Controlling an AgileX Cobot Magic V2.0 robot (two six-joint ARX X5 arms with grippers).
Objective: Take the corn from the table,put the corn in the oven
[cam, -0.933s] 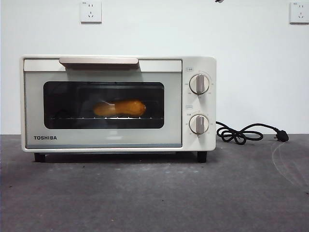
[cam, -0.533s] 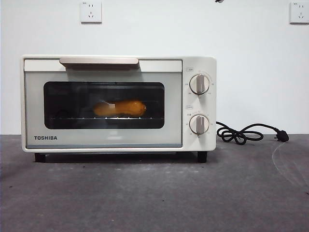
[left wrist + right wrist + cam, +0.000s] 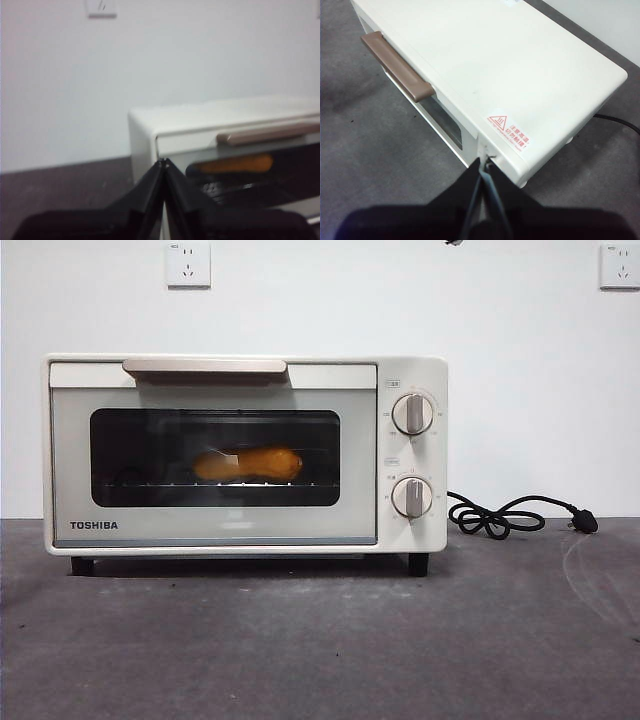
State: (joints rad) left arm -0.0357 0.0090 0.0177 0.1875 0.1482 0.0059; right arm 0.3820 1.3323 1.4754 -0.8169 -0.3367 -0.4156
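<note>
The cream TOSHIBA oven (image 3: 245,455) stands on the dark grey table (image 3: 320,640) with its door closed. Through the dark window the yellow-orange corn (image 3: 248,464) lies on the rack inside; it also shows as an orange streak (image 3: 235,163) in the left wrist view. My left gripper (image 3: 163,161) is shut and empty, held off the oven's (image 3: 200,125) left end at about its height. My right gripper (image 3: 484,161) is shut and empty, hovering above the oven's (image 3: 485,65) top right front corner, near the warning sticker (image 3: 509,129). Only the tip of my right gripper shows in the front view, at the top edge.
The beige bar handle (image 3: 205,366) runs along the door's top. Two round knobs (image 3: 412,414) sit on the right panel. A black power cord with plug (image 3: 515,515) lies coiled on the table right of the oven. Wall sockets (image 3: 188,263) are behind.
</note>
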